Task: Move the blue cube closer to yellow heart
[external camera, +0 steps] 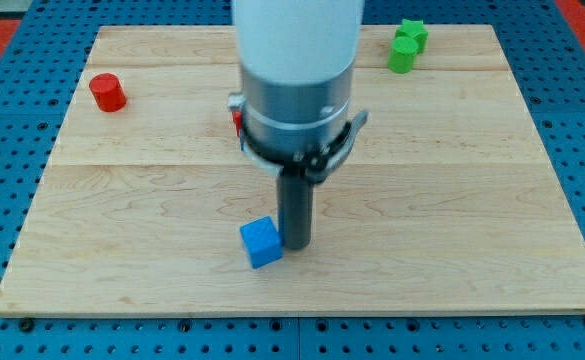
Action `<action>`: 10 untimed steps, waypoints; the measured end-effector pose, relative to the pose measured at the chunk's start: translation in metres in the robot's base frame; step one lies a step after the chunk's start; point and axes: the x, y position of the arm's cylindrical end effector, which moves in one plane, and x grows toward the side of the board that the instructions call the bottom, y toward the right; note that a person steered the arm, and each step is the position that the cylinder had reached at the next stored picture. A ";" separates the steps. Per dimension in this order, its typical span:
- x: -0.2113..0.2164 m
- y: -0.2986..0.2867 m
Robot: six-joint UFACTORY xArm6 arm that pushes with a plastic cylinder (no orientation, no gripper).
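Note:
The blue cube [261, 242] sits on the wooden board [452, 200] near the view's bottom, a little left of centre. My tip [294, 246] rests on the board right beside the cube's right side, touching or nearly touching it. The yellow heart does not show in this view; the arm's white and grey body covers the upper middle of the board.
A red cylinder [107, 92] stands at the upper left. Two green blocks [407, 45] sit together at the upper right. A small red piece [237, 117] peeks out at the arm's left edge. Blue pegboard surrounds the board.

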 end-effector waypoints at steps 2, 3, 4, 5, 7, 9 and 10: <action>0.012 -0.047; -0.037 -0.067; -0.085 -0.067; -0.093 -0.029; -0.077 0.016; -0.113 0.025; -0.108 -0.015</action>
